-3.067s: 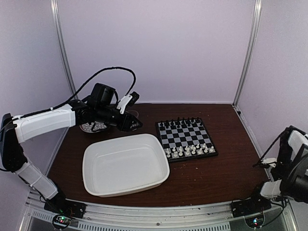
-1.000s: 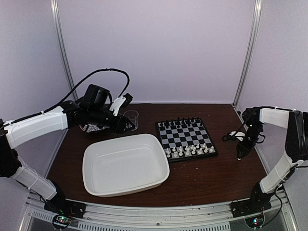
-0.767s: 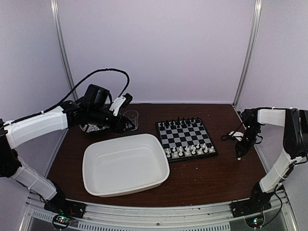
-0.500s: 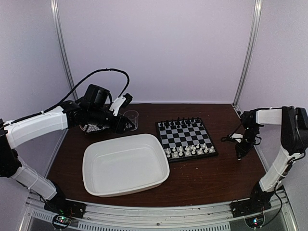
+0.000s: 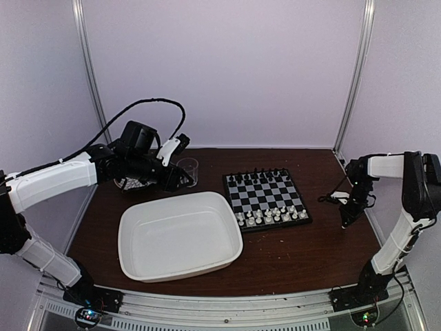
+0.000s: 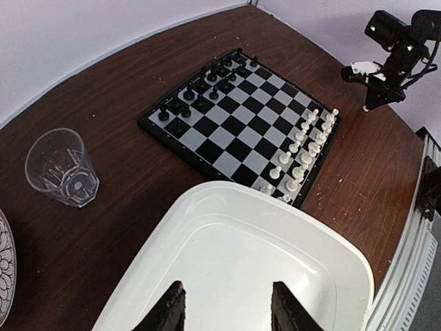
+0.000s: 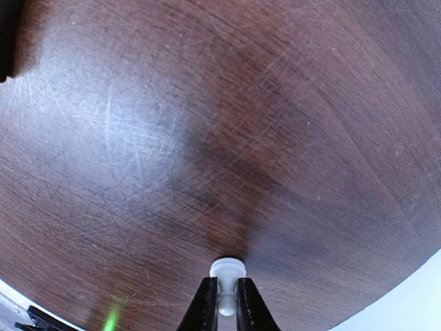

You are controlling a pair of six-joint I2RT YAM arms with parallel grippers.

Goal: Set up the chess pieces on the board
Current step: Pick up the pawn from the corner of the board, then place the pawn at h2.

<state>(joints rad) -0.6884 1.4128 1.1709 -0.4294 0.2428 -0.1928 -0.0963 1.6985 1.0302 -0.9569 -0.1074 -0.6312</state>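
The board (image 5: 266,196) lies right of centre, with white chess pieces (image 5: 272,216) in its near rows and black ones (image 5: 258,176) in the far rows. The left wrist view shows the same board (image 6: 238,124) and white pieces (image 6: 303,148). One white chess piece (image 7: 226,269) stands on the bare table to the right of the board. My right gripper (image 7: 225,303) is shut on its stem, pointing down at the table (image 5: 344,224). My left gripper (image 6: 227,310) hangs open and empty over the white tray (image 6: 331,241), near the back left (image 5: 185,181).
A large white tray (image 5: 131,221) fills the near left of the table. A clear glass (image 5: 187,170), also seen by the left wrist camera (image 6: 63,176), and a patterned plate (image 5: 129,183) stand at the back left. Cables hang by the right arm (image 5: 334,196).
My right arm swung out from its folded pose to the table right of the board, and its jaws closed on the lone white piece. The left arm has shifted slightly to the left.
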